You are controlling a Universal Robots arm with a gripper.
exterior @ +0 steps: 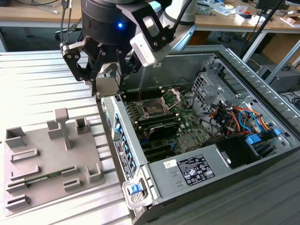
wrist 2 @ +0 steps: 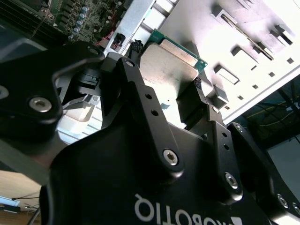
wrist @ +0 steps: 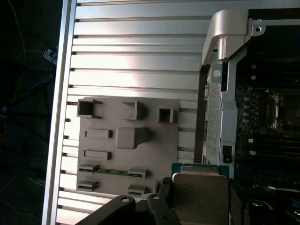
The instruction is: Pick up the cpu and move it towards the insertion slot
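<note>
The cpu (exterior: pixel 108 87) is a flat silvery square with a thin green rim. It hangs in the air over the far end of the left wall of the open computer case, and my gripper (exterior: pixel 108 83) is shut on it. In both wrist views the black fingers (wrist 2: pixel 198 89) press on two opposite edges of the cpu (wrist 2: pixel 168 65) (wrist: pixel 199 193). The insertion slot (exterior: pixel 158 106) is a dark square socket with a raised metal load plate on the green board, to the exterior view's right of the chip and lower. It also appears dimly as the insertion slot (wrist: pixel 274 110) in the first wrist view.
A grey plastic tray (exterior: pixel 44 154) with recesses and posts lies on the ribbed metal table, to the exterior view's left, with a green memory stick (exterior: pixel 47 177) in it. The case wall (exterior: pixel 123 140), drive cage (exterior: pixel 208 82) and coloured cables (exterior: pixel 239 117) surround the board.
</note>
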